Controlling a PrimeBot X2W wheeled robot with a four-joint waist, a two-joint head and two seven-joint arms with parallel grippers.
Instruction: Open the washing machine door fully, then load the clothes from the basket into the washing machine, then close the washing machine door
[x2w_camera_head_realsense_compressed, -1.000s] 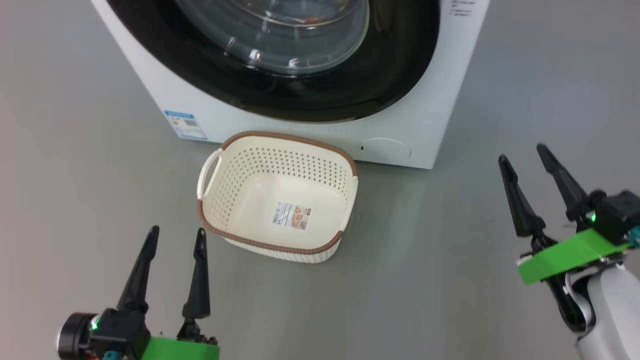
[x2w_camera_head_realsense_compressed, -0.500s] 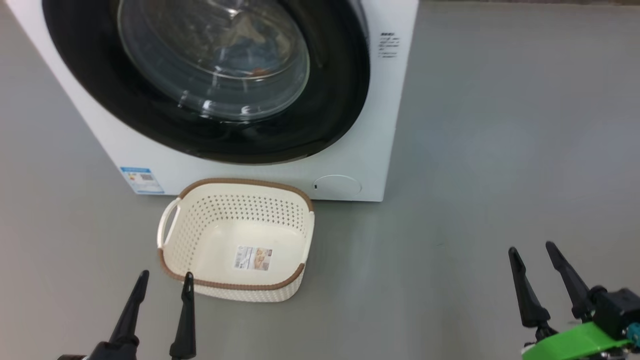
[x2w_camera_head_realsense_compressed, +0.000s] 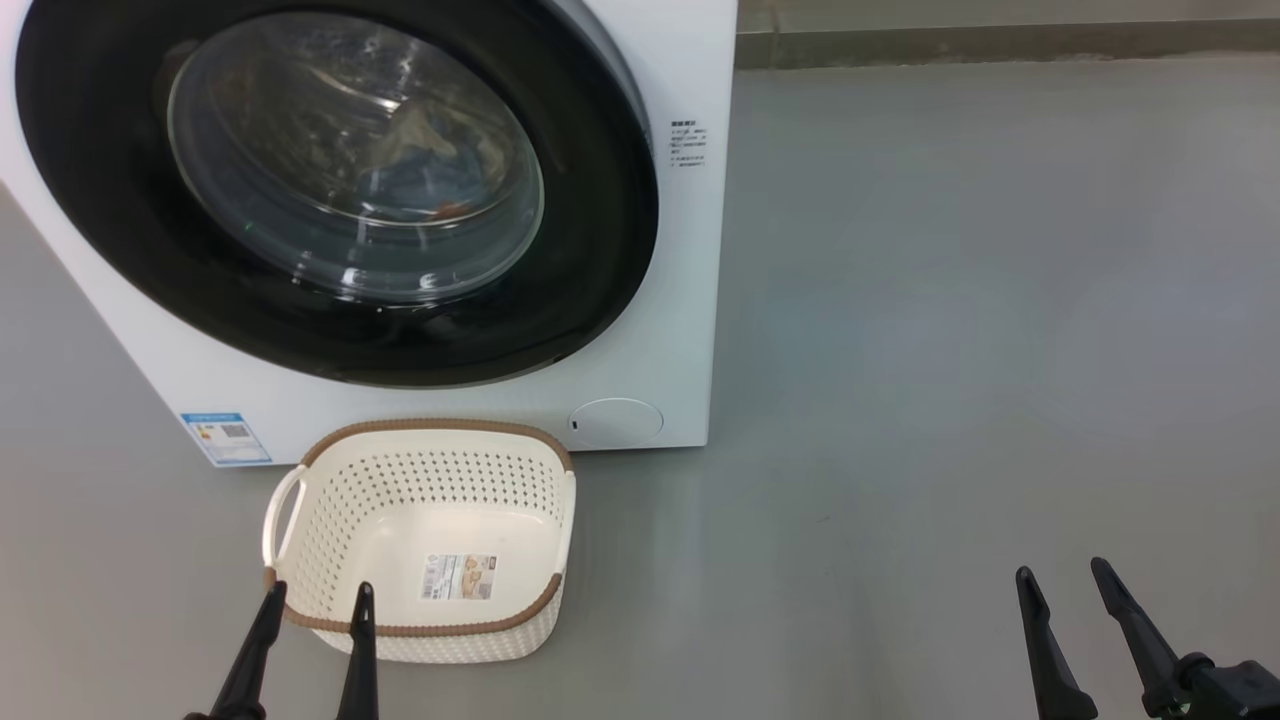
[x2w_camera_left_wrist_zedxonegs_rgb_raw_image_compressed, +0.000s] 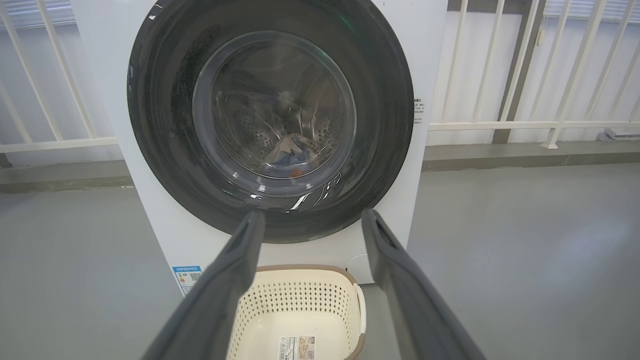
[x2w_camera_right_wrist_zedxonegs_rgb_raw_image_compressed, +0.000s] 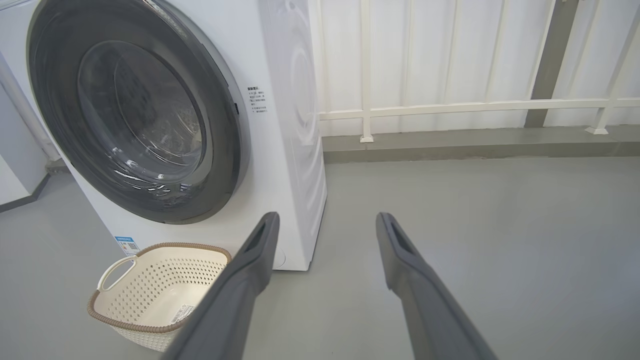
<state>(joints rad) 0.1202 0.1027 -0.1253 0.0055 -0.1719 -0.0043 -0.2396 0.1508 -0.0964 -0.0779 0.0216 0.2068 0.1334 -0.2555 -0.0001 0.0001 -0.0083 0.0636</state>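
The washing machine door (x2w_camera_head_realsense_compressed: 345, 180) was closed on the washing machine (x2w_camera_head_realsense_compressed: 690, 300), and the clothes (x2w_camera_left_wrist_zedxonegs_rgb_raw_image_compressed: 292, 152) lay inside the drum, seen through the glass. The basket (x2w_camera_head_realsense_compressed: 430, 426) stood on the grey floor (x2w_camera_head_realsense_compressed: 900, 400) just before the machine. Both claws were released and held nothing: the left gripper (x2w_camera_head_realsense_compressed: 320, 592) was in the air short of the basket, and the right gripper (x2w_camera_head_realsense_compressed: 1060, 568) was well apart from it.
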